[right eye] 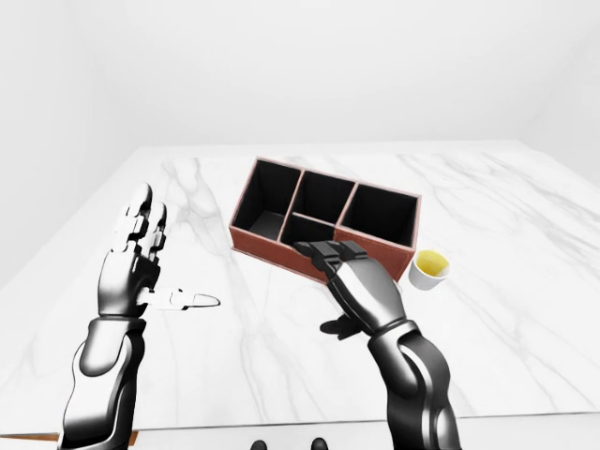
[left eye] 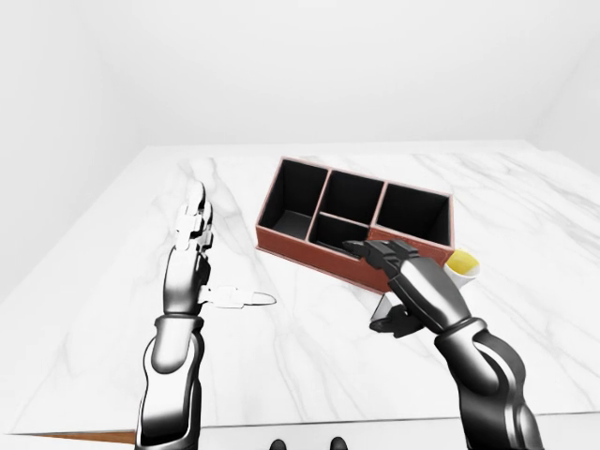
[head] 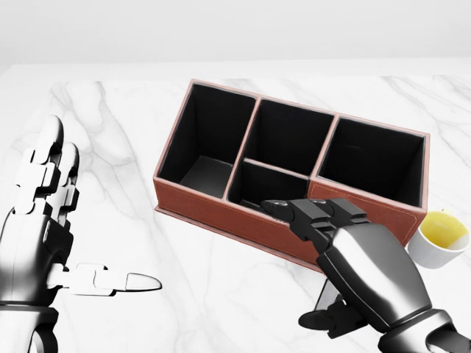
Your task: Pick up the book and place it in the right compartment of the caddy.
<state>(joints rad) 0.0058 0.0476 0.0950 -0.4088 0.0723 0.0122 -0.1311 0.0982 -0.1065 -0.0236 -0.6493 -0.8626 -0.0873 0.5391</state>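
Two hands hover over your white marble worktop point(left eye: 309, 347). Your left hand point(head: 44, 220) is raised, fingers spread, thumb pointing right, holding nothing. Your right hand point(head: 353, 265) sits at the near wall of the brown caddy point(head: 221, 213), fingers extended and apart, thumb tucked beneath; no object is gripped. A white cup of yellow liquid point(head: 439, 237) stands just right of the caddy. Your right hand partly hides the book.
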